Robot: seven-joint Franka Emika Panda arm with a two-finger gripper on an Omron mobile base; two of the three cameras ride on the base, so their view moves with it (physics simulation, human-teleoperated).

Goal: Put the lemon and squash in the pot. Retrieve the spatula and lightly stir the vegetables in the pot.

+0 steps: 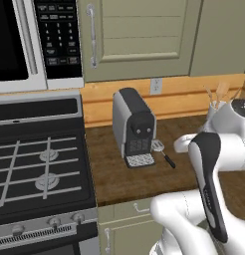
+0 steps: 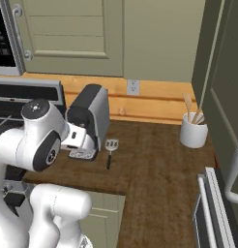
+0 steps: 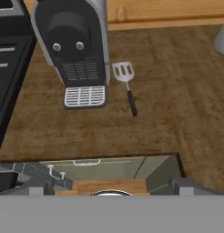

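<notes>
The claw [image 3: 109, 184] stands wide and holds nothing, above the front edge of the wooden bench [image 3: 177, 113]. Ahead, the spatula [image 3: 126, 84] lies flat just beside the coffee machine [image 3: 73, 45]. Bare wood spreads from it toward the white utensil crock [image 2: 193, 130] near the wall. The stove [image 1: 35, 164] borders the bench's other side.
</notes>
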